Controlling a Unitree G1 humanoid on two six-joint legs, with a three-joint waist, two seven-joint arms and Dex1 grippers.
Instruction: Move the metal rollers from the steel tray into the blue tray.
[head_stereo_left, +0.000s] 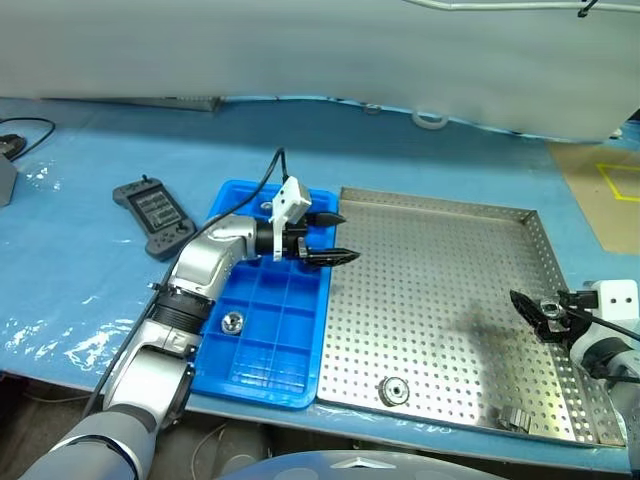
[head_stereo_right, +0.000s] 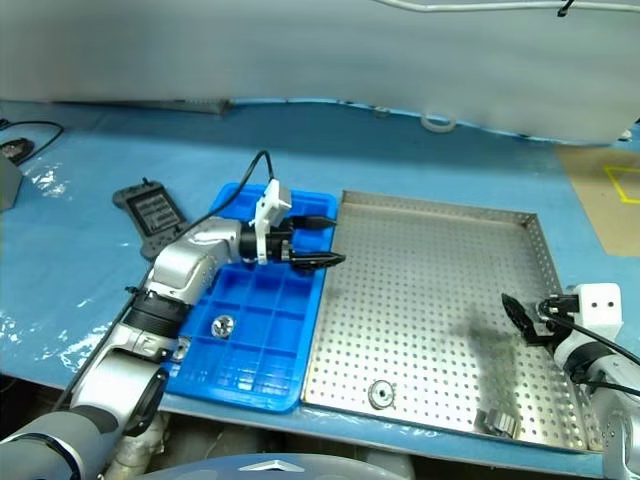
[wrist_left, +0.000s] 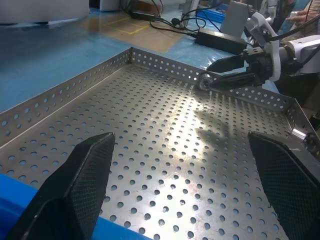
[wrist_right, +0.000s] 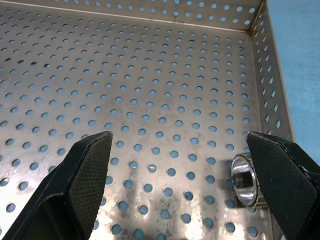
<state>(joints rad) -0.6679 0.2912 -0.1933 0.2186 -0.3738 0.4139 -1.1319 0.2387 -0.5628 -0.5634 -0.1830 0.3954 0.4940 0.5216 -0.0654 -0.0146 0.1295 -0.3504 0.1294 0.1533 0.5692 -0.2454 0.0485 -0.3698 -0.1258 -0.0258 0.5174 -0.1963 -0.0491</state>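
L gripper hovers over the seam between blue tray and steel tray, fingers spread wide, nothing between them. R gripper sits low over the right side of the steel tray, fingers also spread, empty.

Where the rollers are:
- one in a near-left compartment of the blue tray, lying flat; another shows at the far end behind the L wrist, partly hidden.
- one on the steel tray floor, near edge, left of centre, hole up.
- one in the near-right corner, on its side by the rim.
- R wrist view shows a roller on its side just beside the right finger, close to the right rim; prob. the corner one, can't be sure.

Step in hand, my read: R arm going for that roller beside the rim. To do it well:
- shift twd the rim so the roller sits centred between fingers, not outside one.
- it's on its side, so it'll roll if nudged; close across the flat ends or trap it vs the rim.
- keep finger tips clear of the rim wall & perforations on descent.
- L arm stay put, out of the way.
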